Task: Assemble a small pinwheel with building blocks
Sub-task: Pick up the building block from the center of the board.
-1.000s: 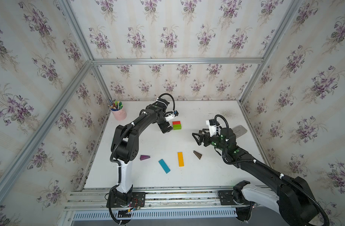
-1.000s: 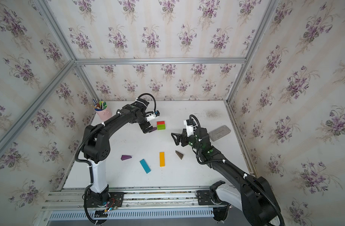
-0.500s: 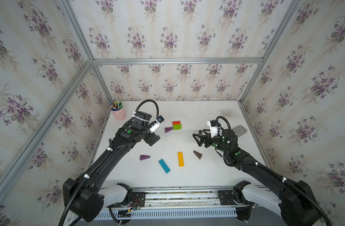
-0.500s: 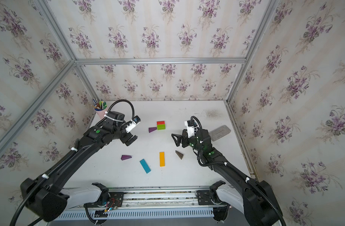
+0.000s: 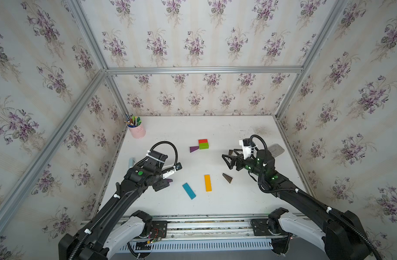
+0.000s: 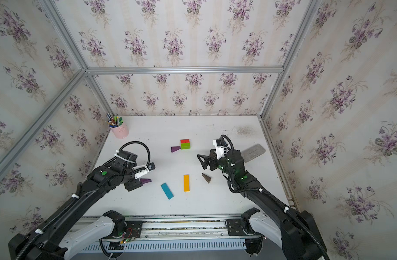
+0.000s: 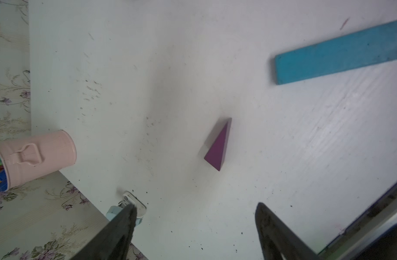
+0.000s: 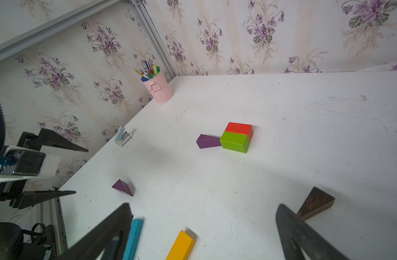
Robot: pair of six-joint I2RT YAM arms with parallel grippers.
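Note:
A red block [image 5: 203, 141] and a green block [image 5: 203, 145] lie side by side at mid table, with a purple wedge [image 5: 193, 148] touching the green one. A second purple wedge [image 7: 217, 146] lies just ahead of my left gripper [image 7: 196, 206], which hangs open and empty above the table. The blue bar [image 5: 189, 191], orange bar [image 5: 207, 183] and a brown wedge [image 5: 227, 177] lie loose near the front. My right gripper [image 5: 226, 161] is open and empty, with another brown wedge [image 5: 231, 152] partly hidden behind it.
A pink cup of pens [image 5: 136, 129] stands in the back left corner. A small pale blue clip [image 5: 131, 162] lies at the table's left edge. A flat grey pad [image 5: 276, 150] rests by the right wall. Floral walls enclose three sides.
My left arm has drawn back from the red and green blocks, leaving a purple wedge beside the green one. It now hovers over the front-left purple wedge. The right arm has barely moved.

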